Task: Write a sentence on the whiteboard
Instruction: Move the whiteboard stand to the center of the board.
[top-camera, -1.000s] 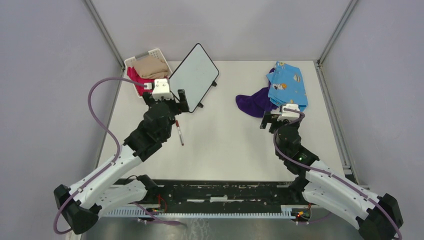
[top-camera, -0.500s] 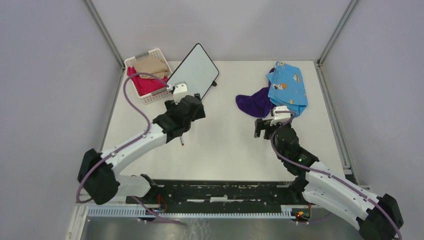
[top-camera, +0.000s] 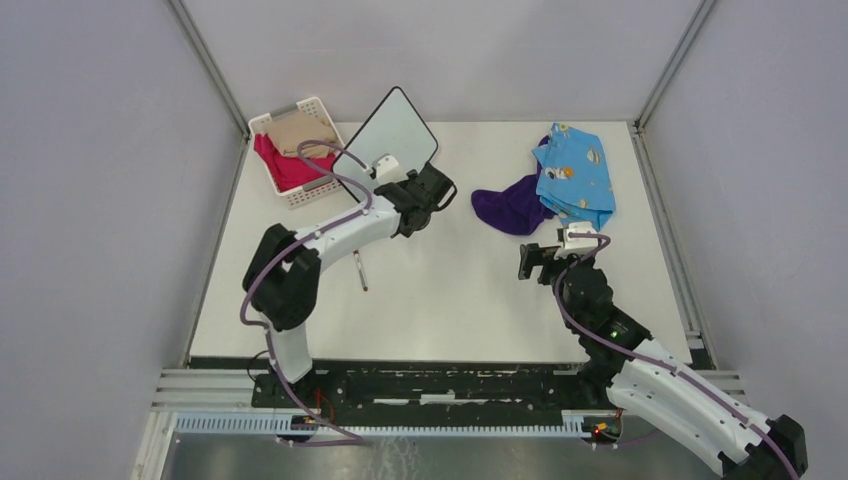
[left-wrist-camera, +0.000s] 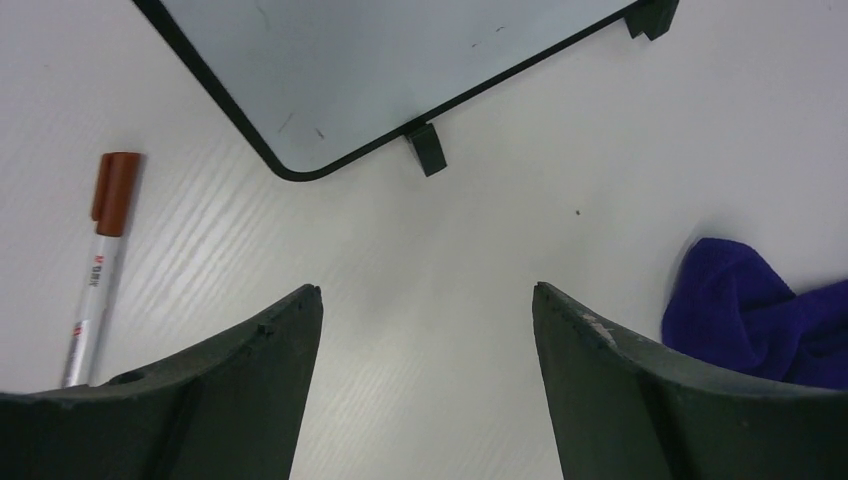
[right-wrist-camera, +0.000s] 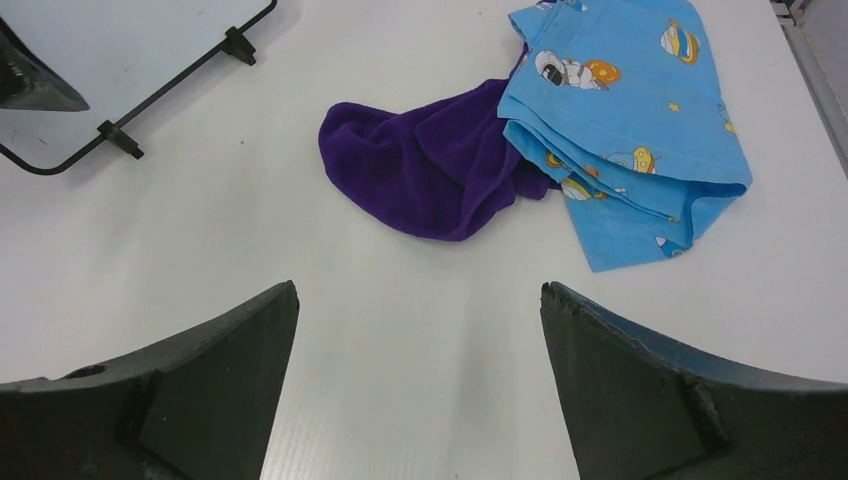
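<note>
I am reading the left tool (left-wrist-camera: 426, 290) as spread apart and empty, hanging just short of the whiteboard (left-wrist-camera: 400, 60), which is standing on the table (top-camera: 450, 290) ahead. The right tool (right-wrist-camera: 418, 288) is also gaping, well apart from it.

a white plastic basket (top-camera: 300, 196) sits at the far left corner of the table (top-camera: 450, 290). it holds a red garment (top-camera: 280, 165) with a tan one (top-camera: 300, 128) lying over it. on the far right side lies a folded light blue cloth (right-wrist-camera: 630, 110) printed with small cartoon figures. its left edge overlaps a crumpled purple cloth (right-wrist-camera: 430, 170), which spreads toward the table's middle.
</note>
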